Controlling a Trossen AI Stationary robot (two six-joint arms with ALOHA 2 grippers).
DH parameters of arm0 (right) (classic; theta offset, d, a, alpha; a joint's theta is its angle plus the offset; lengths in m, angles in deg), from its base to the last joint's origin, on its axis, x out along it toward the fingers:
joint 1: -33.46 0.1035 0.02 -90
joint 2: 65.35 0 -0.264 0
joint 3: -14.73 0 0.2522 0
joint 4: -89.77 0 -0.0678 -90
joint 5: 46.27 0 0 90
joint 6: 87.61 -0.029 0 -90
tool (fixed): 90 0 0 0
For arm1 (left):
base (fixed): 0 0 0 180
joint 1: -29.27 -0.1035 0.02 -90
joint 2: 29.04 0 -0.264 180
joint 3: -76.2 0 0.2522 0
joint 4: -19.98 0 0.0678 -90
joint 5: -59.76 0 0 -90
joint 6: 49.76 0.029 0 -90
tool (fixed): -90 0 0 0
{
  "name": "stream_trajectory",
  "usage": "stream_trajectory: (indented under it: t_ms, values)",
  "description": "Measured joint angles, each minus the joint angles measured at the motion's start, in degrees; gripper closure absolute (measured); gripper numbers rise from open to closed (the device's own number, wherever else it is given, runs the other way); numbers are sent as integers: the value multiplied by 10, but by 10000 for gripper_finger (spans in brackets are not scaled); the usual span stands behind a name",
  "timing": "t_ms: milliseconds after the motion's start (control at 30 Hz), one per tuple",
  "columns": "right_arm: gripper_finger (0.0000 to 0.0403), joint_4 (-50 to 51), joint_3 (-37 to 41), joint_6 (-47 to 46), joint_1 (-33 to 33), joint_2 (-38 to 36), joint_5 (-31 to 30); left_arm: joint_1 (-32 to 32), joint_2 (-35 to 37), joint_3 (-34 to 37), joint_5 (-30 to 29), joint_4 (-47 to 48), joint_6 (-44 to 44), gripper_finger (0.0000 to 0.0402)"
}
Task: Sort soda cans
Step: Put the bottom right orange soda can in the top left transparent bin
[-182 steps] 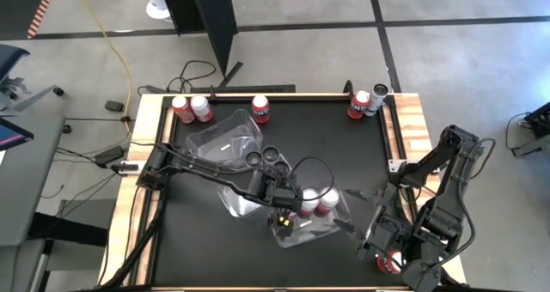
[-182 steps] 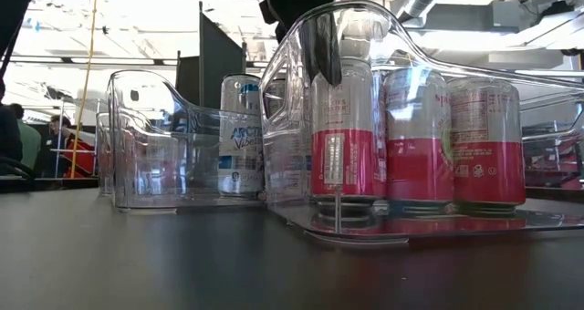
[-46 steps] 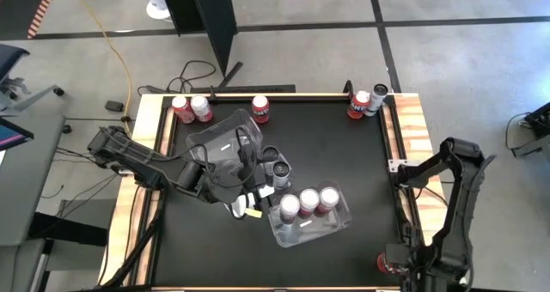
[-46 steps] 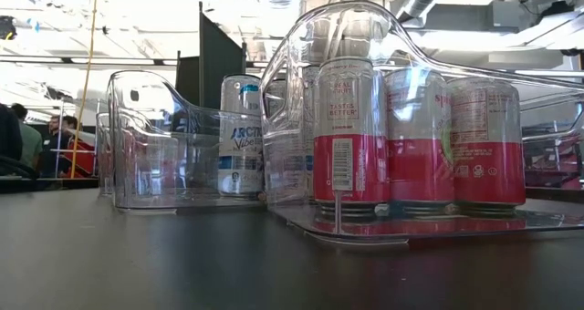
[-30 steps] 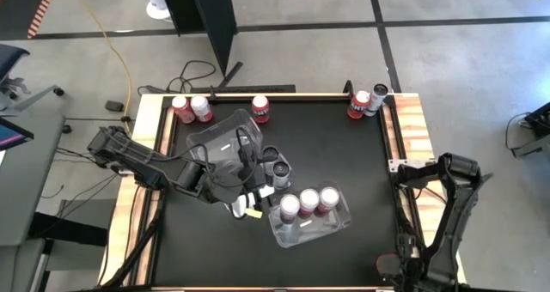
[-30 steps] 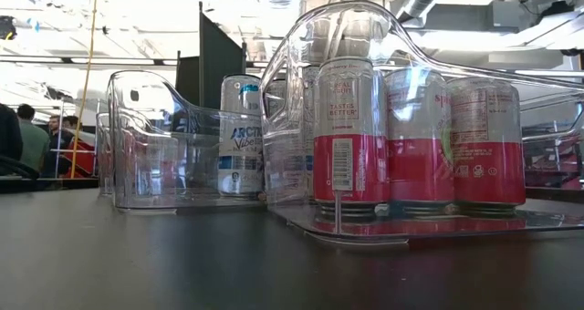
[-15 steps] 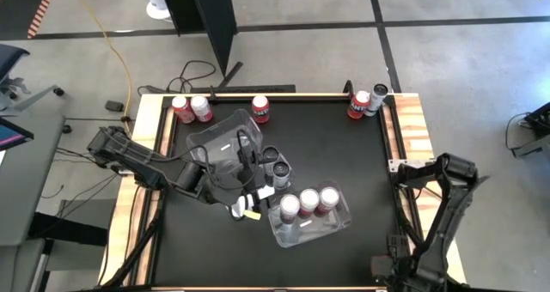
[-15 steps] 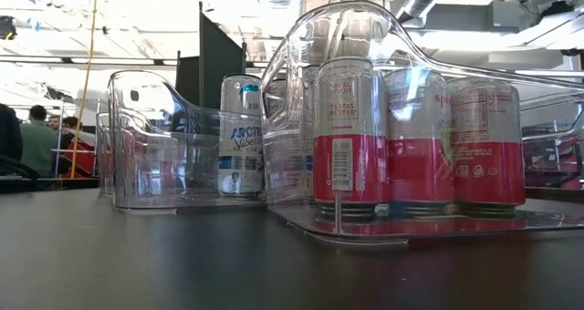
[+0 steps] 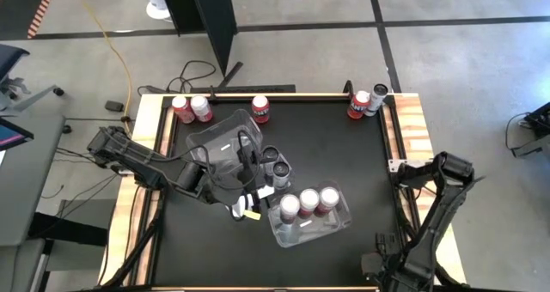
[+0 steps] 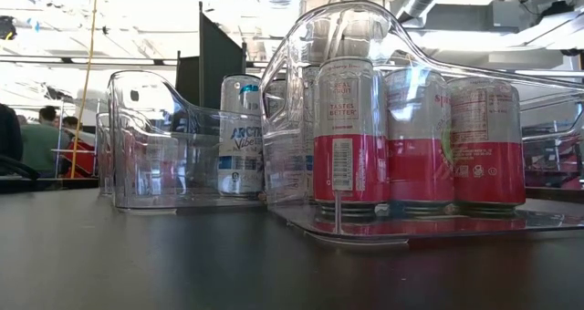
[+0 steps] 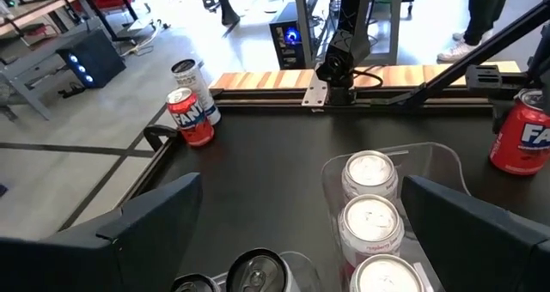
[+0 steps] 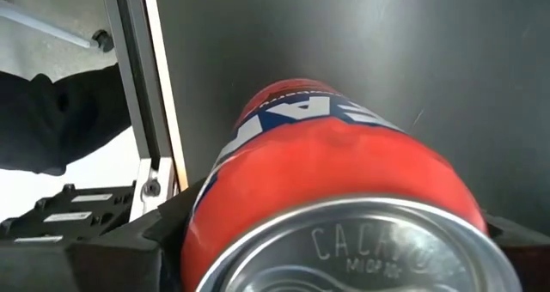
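Fingers of the right gripper (image 12: 331,240) are seen on either side of a red can (image 12: 331,167), which fills the gap between them with its silver top turned toward the wrist camera; whether the can is actually clenched cannot be told, though it is flanked closely by both dark pads. From above, this gripper (image 9: 382,266) is found at the table's near right corner, and the can is hidden beneath it there.

Fingers of the left gripper (image 11: 301,232) are held wide apart and nothing is grasped. Just ahead of them a clear tub (image 11: 430,167) is seen, with three white-and-red cans (image 11: 370,173) lined up inside it (silver tops up). Two dark cans (image 11: 256,270) are seen just under the fingers, closer than the tub. Farther off, at the table's far right corner, a red can and a white can (image 11: 191,112) stand touching each other.

In the high view a second clear tub (image 9: 225,142) is covered partly by the left arm, and three more cans (image 9: 191,108) are lined along the far left edge.
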Motion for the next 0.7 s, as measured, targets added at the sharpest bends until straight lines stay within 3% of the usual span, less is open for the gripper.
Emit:
stream_trajectory:
  t_ms: [700]
  values:
    - [95, -12, 1, 59, -39, 0, -21, 0, 0, 0, 0, 21, 5, 10]
